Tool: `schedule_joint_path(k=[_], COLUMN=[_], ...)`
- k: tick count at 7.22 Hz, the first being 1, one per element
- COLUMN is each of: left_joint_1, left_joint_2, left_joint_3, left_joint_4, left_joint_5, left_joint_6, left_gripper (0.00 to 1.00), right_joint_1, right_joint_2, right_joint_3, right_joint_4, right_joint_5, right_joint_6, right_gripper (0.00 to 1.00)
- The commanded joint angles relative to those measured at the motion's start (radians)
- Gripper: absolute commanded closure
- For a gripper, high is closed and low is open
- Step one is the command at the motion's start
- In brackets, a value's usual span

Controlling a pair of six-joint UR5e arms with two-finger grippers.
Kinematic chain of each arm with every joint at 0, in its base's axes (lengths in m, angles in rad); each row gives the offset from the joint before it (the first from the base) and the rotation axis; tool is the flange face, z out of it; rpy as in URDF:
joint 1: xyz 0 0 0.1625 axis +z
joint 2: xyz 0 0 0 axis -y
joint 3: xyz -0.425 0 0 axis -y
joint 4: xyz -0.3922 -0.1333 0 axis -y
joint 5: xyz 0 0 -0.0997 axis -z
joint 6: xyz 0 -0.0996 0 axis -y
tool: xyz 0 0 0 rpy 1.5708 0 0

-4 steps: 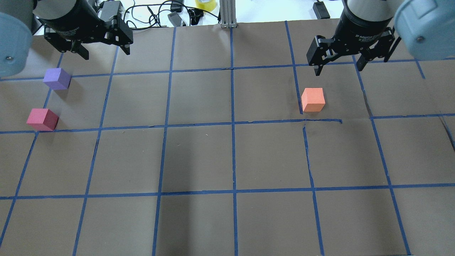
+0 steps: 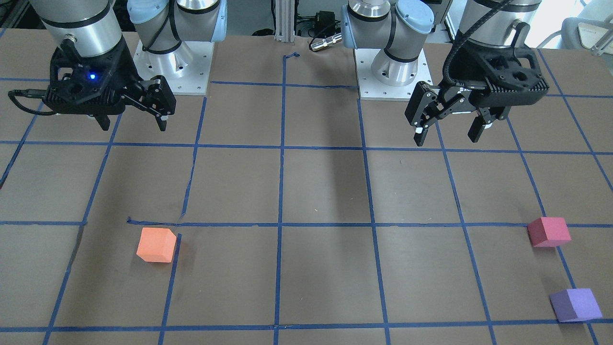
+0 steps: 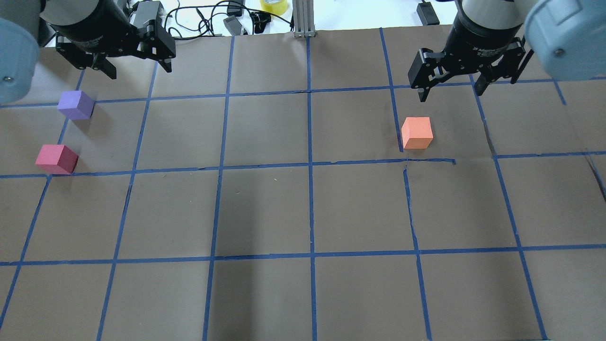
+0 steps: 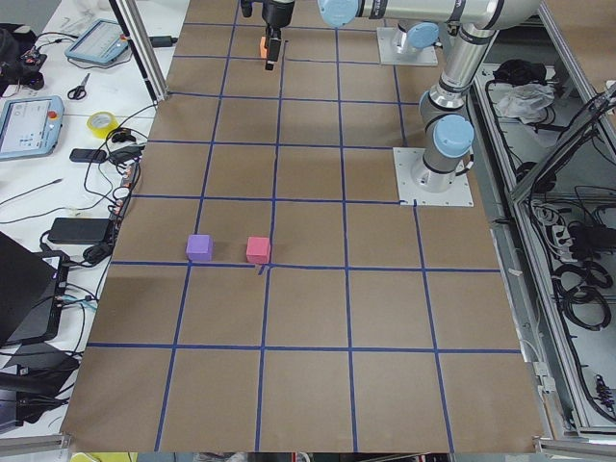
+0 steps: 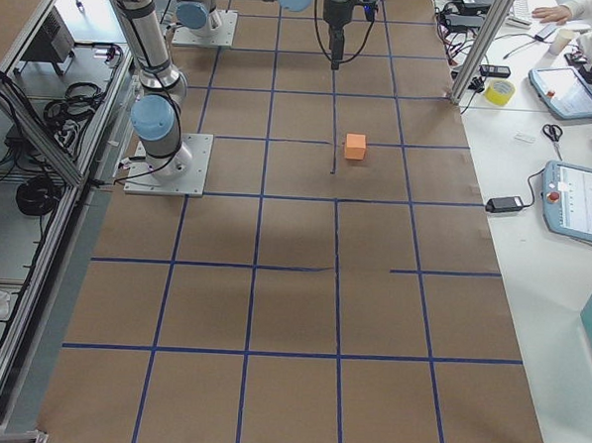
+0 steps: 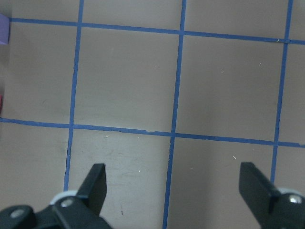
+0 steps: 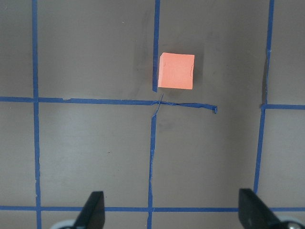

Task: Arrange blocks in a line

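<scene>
Three blocks lie apart on the brown table. The orange block [image 3: 416, 133] is right of centre; it also shows in the front view [image 2: 156, 245] and right wrist view [image 7: 176, 71]. The crimson block [image 3: 56, 159] [image 2: 549, 232] and the purple block [image 3: 75, 104] [image 2: 575, 305] are near the left edge. My left gripper [image 3: 140, 70] [image 2: 446, 139] is open and empty, hovering beyond the purple block. My right gripper [image 3: 450, 93] [image 2: 133, 126] is open and empty, hovering just beyond the orange block. A sliver of the purple block [image 6: 4, 28] shows in the left wrist view.
Blue tape lines [image 3: 310, 166] grid the table. Cables and a yellow tape roll [image 3: 273, 4] lie past the far edge beside an aluminium post [image 3: 303, 19]. The arm bases [image 2: 172, 62] [image 2: 395, 72] stand at the robot's side. Tablets [image 5: 575, 201] lie on a side bench.
My left gripper has not moved. The right gripper and all three blocks are where they were.
</scene>
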Motion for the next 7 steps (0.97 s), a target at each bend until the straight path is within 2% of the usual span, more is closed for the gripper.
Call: schedule_joint_path(k=[1, 7], left_joint_1=[0.002, 0.002], left_joint_2=[-0.013, -0.007], left_joint_3=[0.001, 0.001], left_joint_4=[0.001, 0.003], left_joint_5=[-0.002, -0.002], left_joint_6=[0.002, 0.003], left_gripper=[0.00, 0.00], right_joint_1=[0.000, -0.030], right_joint_2=[0.002, 0.020], right_joint_3=[0.000, -0.012], right_joint_4=[-0.002, -0.019], right_joint_5=[0.002, -0.002], right_joint_6=[-0.007, -0.010], right_gripper=[0.00, 0.00])
